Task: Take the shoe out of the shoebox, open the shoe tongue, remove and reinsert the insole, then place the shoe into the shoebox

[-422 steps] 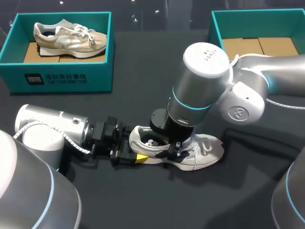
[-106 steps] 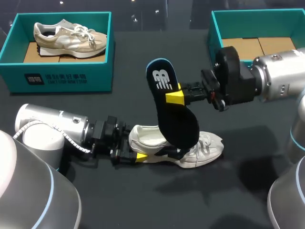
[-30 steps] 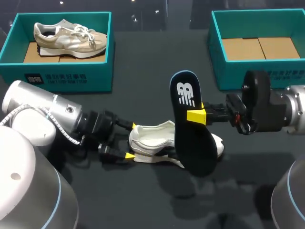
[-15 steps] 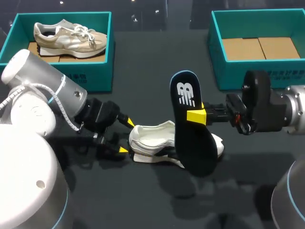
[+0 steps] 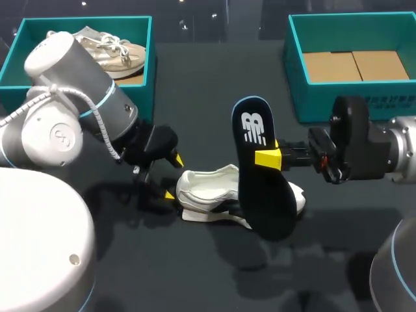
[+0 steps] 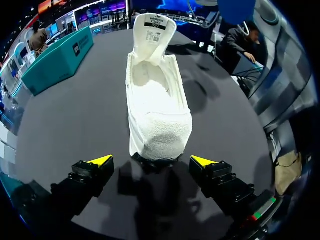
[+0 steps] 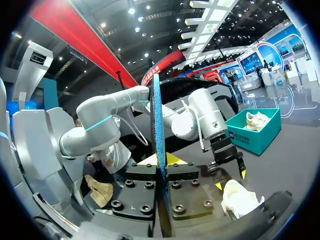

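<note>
Dark table, shoe tongue label, insole edge-on

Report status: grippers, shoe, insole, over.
Left gripper open, astride heel of shoe, not touching. Right gripper shut on insole, held on end by the middle. Shoe on table, tongue up. Only left gripper near the opening.
</note>
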Controlling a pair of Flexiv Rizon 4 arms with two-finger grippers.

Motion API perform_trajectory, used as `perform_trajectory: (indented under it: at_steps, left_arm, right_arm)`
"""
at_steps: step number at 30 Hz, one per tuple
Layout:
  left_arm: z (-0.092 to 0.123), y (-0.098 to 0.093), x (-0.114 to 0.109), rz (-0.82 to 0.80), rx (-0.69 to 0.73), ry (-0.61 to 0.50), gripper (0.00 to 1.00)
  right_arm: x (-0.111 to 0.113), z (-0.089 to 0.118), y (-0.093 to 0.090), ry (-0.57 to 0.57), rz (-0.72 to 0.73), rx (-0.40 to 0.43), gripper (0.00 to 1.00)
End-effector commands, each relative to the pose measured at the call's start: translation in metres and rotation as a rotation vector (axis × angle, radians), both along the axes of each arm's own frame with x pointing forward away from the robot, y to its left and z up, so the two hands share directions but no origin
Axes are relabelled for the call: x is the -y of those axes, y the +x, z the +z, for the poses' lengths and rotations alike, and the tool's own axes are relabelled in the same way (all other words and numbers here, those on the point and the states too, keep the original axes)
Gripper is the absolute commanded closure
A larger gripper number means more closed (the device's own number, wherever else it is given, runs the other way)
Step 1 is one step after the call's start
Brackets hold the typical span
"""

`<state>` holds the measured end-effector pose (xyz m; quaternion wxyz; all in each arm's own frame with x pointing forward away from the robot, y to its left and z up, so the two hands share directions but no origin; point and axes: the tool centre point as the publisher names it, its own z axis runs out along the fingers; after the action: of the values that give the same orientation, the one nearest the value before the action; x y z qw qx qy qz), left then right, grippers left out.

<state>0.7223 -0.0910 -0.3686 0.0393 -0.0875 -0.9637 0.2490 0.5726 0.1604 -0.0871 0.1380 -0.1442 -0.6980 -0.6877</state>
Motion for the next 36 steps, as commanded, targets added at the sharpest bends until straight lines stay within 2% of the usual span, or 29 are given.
perform_trajectory:
  at_steps: [1,11,21,26,36]
  left_arm:
    - [0.005,0.009,0.012,-0.03,0.05,0.254,0.0]
    - [0.012,0.014,0.019,-0.07,0.097,0.384,0.0]
    - [0.015,0.003,0.014,-0.062,0.081,0.404,0.0]
    - [0.016,0.003,0.011,-0.008,0.08,0.391,0.0]
    - [0.016,0.003,0.011,-0.008,0.08,0.391,0.0]
  right_arm:
    - [-0.001,0.0,-0.001,-0.001,-0.003,0.0,1.0]
    - [-0.001,0.0,-0.001,-0.001,-0.003,0.0,1.0]
    - [-0.001,0.0,-0.001,-0.001,-0.003,0.0,1.0]
    - [-0.001,0.0,-0.001,-0.001,-0.003,0.0,1.0]
    - [-0.001,0.0,-0.001,-0.001,-0.003,0.0,1.0]
